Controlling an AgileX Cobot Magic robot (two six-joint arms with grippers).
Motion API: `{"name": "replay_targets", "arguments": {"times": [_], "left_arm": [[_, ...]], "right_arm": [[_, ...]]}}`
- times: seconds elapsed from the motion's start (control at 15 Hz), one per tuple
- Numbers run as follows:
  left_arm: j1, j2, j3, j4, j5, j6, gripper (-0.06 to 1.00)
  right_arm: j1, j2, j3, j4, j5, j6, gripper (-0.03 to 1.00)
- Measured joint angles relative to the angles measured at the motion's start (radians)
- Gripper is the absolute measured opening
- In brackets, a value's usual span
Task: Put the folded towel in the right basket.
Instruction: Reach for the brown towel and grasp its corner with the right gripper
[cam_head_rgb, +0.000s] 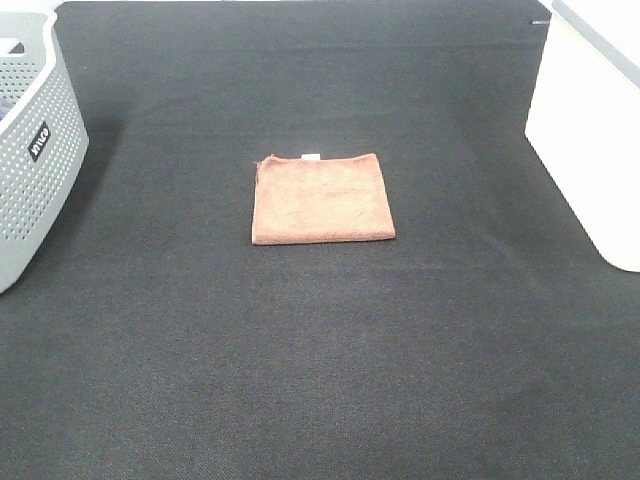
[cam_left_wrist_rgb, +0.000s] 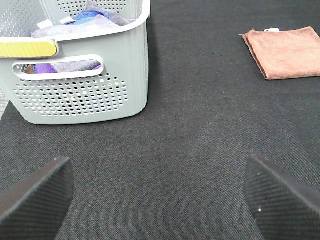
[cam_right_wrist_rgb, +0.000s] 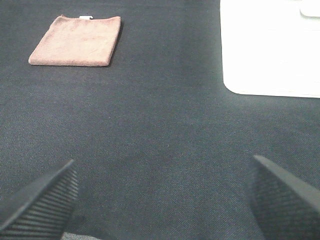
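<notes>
A brown folded towel (cam_head_rgb: 322, 198) lies flat on the black mat in the middle of the exterior view. It also shows in the left wrist view (cam_left_wrist_rgb: 286, 51) and in the right wrist view (cam_right_wrist_rgb: 77, 41). The right basket (cam_head_rgb: 590, 130) is white and stands at the right edge; its wall shows in the right wrist view (cam_right_wrist_rgb: 270, 47). No arm shows in the exterior view. My left gripper (cam_left_wrist_rgb: 160, 200) is open and empty, well short of the towel. My right gripper (cam_right_wrist_rgb: 162, 200) is open and empty, also well short of it.
A grey perforated basket (cam_head_rgb: 30, 150) stands at the left edge. In the left wrist view (cam_left_wrist_rgb: 85, 75) it holds several purple and blue cloths. A black mat (cam_head_rgb: 320, 350) covers the table.
</notes>
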Motion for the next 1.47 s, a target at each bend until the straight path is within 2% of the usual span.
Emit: {"name": "replay_targets", "arguments": {"times": [1.47], "left_arm": [[0.000, 0.000, 0.000, 0.000, 0.000, 0.000, 0.87]], "right_arm": [[0.000, 0.000, 0.000, 0.000, 0.000, 0.000, 0.85]]}}
